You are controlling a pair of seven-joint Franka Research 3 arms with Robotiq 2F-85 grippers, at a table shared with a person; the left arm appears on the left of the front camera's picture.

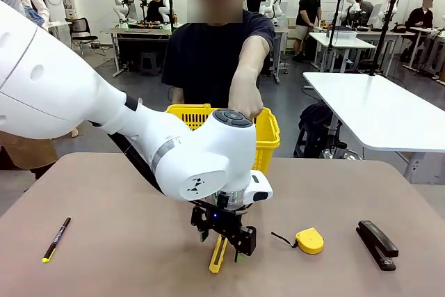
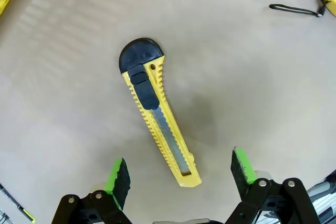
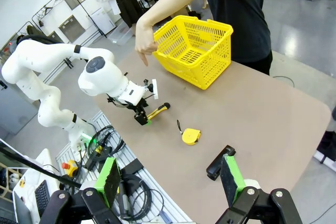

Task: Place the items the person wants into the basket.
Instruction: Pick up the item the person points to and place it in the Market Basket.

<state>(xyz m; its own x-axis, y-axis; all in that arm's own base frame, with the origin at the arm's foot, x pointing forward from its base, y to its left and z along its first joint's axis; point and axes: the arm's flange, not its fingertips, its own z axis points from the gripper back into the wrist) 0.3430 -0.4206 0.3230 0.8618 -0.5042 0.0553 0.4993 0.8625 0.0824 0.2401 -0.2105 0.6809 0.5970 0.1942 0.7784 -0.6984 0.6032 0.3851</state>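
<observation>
Left end effector (image 2: 179, 167) agape over knife (image 2: 155, 106)

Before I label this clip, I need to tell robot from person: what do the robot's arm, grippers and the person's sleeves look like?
The left arm is white with rounded joints, a grey cap and a small black logo. The left gripper and right gripper are black linkages with green pads. The person wears a dark navy short-sleeved T-shirt.

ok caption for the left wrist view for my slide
Open left gripper poised above a yellow-and-black utility knife lying on the table.
</observation>
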